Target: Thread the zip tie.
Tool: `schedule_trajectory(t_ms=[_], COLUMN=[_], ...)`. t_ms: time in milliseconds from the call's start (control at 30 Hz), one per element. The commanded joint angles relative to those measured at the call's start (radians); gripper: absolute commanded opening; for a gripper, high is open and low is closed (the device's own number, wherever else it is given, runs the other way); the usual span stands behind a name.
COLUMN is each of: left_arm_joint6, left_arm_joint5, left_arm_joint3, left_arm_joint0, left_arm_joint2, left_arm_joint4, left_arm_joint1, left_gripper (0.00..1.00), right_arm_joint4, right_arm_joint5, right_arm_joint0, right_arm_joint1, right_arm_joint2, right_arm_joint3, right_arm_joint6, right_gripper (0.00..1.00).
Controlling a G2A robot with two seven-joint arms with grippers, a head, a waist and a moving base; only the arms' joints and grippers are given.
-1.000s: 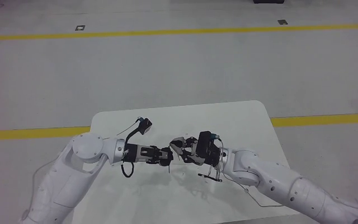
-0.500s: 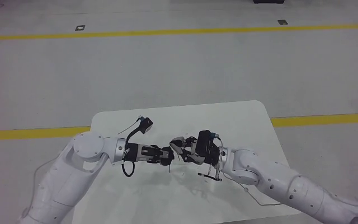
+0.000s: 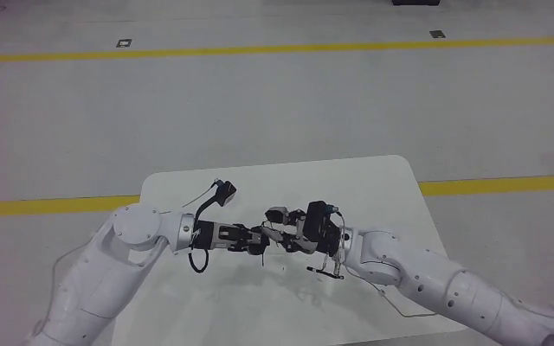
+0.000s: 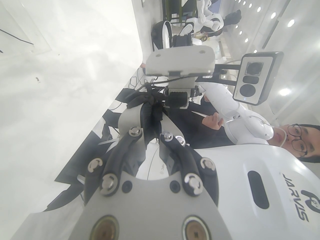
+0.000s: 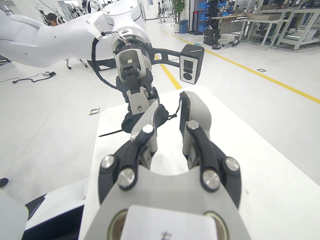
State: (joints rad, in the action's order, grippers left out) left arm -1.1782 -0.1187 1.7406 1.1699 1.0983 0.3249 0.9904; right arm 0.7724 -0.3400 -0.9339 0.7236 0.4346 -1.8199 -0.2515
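A thin black zip tie [image 5: 110,133] hangs above the white table [image 3: 372,186]. My left gripper [image 3: 256,239] is shut on it, and the tail sticks out sideways past its dark fingertips. Facing it tip to tip, my right gripper [image 5: 170,111] is open. A short strand of the tie [image 5: 175,114] crosses the gap and lies close to the pad of one finger [image 5: 192,108]. In the left wrist view my left gripper [image 4: 150,112] has its fingers pressed together, and the tie [image 4: 156,83] runs on toward the right gripper [image 4: 178,68]. The middle of the tie is hidden behind the fingers.
Both grippers meet over the middle of the table [image 5: 250,151], near its front half. Bare tabletop lies on all sides of them. Beyond the table's far edge a yellow line [image 3: 485,185] runs across the floor. A person [image 4: 295,141] sits behind the robot, touching nothing.
My right gripper has opened; one finger has swung away toward the table's far side. My left gripper stays shut on the zip tie in the same place.
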Motion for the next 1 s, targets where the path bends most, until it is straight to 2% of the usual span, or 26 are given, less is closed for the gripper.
schedule_trajectory(t_ms=[0, 133, 200, 267, 367, 467, 633, 733, 867, 967], left_arm_joint6=[0.001, 0.004, 0.006, 0.008, 0.017, 0.016, -0.010, -0.032, -0.041, -0.039], left_arm_joint5=[0.001, 0.002, 0.002, 0.002, -0.002, -0.004, -0.008, -0.010, -0.018, -0.026], left_arm_joint3=[0.000, 0.000, 0.000, 0.001, 0.002, 0.006, 0.007, 0.004, -0.014, -0.016], left_arm_joint0=[0.000, 0.000, -0.001, -0.003, -0.004, -0.006, -0.015, -0.023, -0.034, -0.041], left_arm_joint2=[-0.001, -0.002, -0.002, 0.000, 0.005, 0.010, 0.019, 0.018, 0.004, -0.002], left_arm_joint4=[0.001, 0.003, 0.004, 0.008, 0.025, 0.063, 0.170, 0.240, 0.356, 0.357], left_arm_joint1=[-0.002, -0.005, -0.007, -0.009, -0.011, -0.012, -0.012, -0.010, -0.003, -0.002], left_gripper=[0.00, 0.00, 0.00, 0.00, 0.00, 0.00, 0.00, 0.00, 0.00, 0.00], right_arm_joint4=[0.001, 0.004, 0.007, 0.013, 0.028, 0.053, 0.074, 0.091, 0.111, 0.114], right_arm_joint5=[0.000, 0.000, 0.000, 0.000, 0.000, 0.000, 0.000, 0.025, 0.045, 0.046], right_arm_joint0=[-0.001, -0.005, -0.008, -0.013, -0.026, -0.044, -0.091, -0.121, -0.142, -0.143], right_arm_joint1=[-0.001, -0.002, -0.005, -0.008, -0.015, -0.027, -0.047, -0.052, -0.040, -0.035], right_arm_joint2=[0.001, 0.006, 0.010, 0.017, 0.029, 0.047, 0.105, 0.139, 0.155, 0.154], right_arm_joint3=[0.000, 0.000, 0.000, 0.002, 0.011, 0.033, 0.082, 0.088, 0.083, 0.085], right_arm_joint6=[-0.001, -0.003, -0.007, -0.019, -0.056, -0.103, -0.178, -0.194, -0.207, -0.204], right_gripper=[0.42, 0.44, 0.48, 0.58, 0.84, 1.00, 1.00, 1.00, 1.00, 1.00])
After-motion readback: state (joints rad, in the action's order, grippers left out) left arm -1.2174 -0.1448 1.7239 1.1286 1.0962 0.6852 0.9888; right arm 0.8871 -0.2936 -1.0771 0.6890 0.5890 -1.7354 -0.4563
